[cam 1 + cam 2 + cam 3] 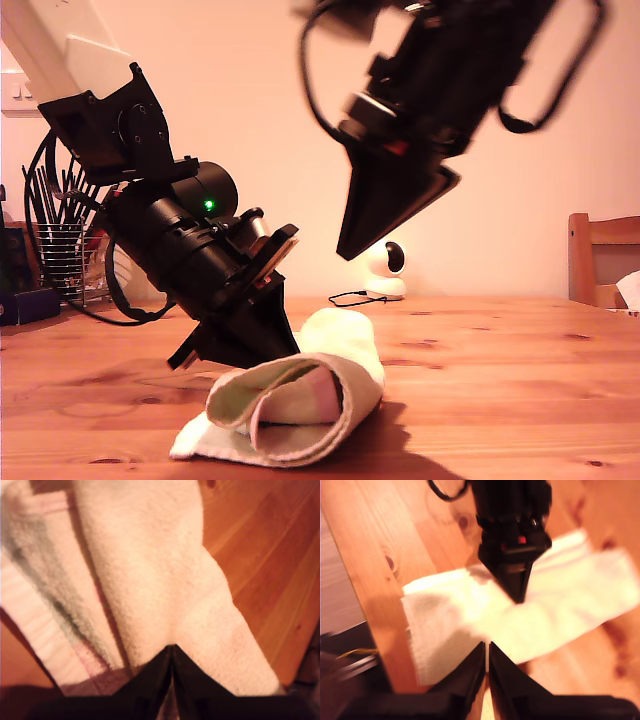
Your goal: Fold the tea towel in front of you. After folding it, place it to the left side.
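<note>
Towel, cream and fluffy: the tea towel lies half-rolled on the wooden bench, just in front of the small white camera. My first gripper presses into it. In the first wrist view its jaws pinch a ridge of tea towel. In the second wrist view, my second gripper hangs above the towel, jaws pressed together on nothing.

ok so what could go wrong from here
My first claw pinches only a bunched bit of the tea towel, so it could slip out and the loose fold could spring open. My second claw hangs above, shut and empty, so nothing pins the lower layer; it may drag along the table.
</note>
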You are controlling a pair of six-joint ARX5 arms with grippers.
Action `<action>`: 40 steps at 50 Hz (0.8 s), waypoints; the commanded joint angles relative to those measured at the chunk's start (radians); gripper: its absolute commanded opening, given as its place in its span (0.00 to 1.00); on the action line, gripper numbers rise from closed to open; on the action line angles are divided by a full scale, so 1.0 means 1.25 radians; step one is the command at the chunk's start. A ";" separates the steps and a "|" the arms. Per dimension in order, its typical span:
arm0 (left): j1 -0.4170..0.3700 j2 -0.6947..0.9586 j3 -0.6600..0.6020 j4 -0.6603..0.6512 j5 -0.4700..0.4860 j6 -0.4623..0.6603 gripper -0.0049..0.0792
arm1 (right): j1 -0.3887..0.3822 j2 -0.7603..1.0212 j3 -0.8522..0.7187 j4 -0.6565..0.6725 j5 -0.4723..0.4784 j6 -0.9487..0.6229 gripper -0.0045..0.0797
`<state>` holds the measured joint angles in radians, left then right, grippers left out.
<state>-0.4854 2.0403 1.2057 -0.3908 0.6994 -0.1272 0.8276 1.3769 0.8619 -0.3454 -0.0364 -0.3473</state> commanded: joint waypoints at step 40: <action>-0.033 0.055 -0.041 -0.110 -0.008 -0.036 0.03 | 0.107 0.006 -0.129 -0.039 -0.037 -0.359 0.61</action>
<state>-0.5064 2.0396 1.2091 -0.4801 0.7162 -0.1757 0.9573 1.3785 0.7029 -0.3977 -0.1009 -0.7647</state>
